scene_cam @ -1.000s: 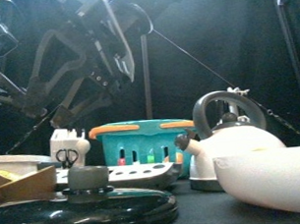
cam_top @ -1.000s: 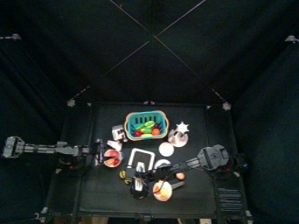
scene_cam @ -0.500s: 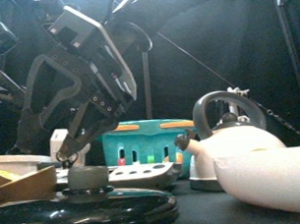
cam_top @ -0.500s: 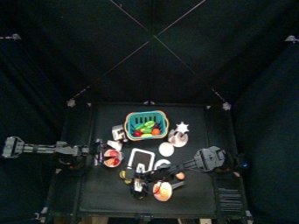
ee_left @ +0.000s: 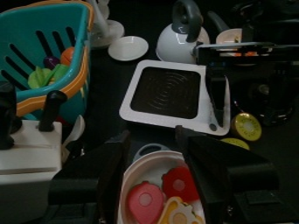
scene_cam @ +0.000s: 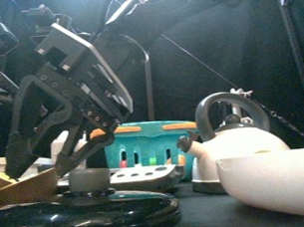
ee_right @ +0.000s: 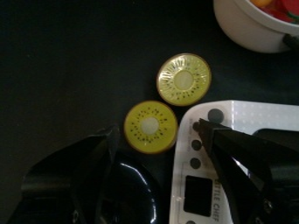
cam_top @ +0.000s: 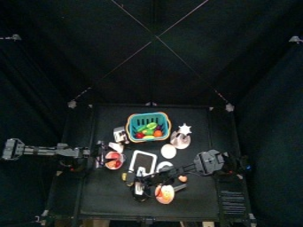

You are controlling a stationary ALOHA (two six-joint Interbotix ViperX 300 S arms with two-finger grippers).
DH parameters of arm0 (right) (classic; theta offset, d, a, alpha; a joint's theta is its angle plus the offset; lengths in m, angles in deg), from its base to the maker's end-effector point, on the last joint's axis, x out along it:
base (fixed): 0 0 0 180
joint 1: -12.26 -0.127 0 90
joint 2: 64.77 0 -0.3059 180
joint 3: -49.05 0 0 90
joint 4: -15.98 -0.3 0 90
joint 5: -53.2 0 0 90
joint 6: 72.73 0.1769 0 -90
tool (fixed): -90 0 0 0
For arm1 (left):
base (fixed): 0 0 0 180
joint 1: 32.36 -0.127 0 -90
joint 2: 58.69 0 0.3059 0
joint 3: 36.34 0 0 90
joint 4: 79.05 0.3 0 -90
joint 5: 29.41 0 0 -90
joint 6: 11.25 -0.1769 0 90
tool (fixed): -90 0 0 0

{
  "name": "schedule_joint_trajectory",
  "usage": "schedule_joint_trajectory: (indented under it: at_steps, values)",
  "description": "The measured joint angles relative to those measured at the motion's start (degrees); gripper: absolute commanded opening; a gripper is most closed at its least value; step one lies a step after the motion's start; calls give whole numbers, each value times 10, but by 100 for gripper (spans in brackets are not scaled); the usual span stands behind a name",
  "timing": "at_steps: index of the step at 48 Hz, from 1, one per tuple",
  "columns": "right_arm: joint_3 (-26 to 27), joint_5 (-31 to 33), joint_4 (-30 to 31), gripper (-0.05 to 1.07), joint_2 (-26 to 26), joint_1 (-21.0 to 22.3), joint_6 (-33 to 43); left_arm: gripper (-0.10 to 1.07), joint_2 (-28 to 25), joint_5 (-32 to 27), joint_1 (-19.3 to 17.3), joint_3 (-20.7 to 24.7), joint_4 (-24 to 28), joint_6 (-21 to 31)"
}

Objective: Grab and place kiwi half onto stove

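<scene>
Right gripper [ee_right: 187, 144] has dropped lower since a second ago, jaws spread, grasping nothing, now over the two kiwi halves [ee_right: 151, 123] lying just left of the stove [ee_left: 173, 90]. Pick looks imminent. Left gripper [ee_left: 152, 162] released, hovering above fruit bowl [ee_left: 146, 159].

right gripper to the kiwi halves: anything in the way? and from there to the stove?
Nothing visible. In the right wrist view the right gripper hangs open over the stove's edge, with two kiwi halves on bare table beside it. The nearer half nearly touches the stove, nothing between.
</scene>
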Motion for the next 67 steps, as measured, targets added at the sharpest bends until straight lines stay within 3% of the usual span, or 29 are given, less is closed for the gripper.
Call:
schedule_joint_trajectory:
  at_steps: [44, 67]
  values:
    - [17, 4, 18, 100, 17, -12, -6, 84, 0, 0, 0, -3, 0, 0]
    - [18, 14, 19, 85, 22, -12, -8, 84, 0, -1, 0, -3, -4, 0]
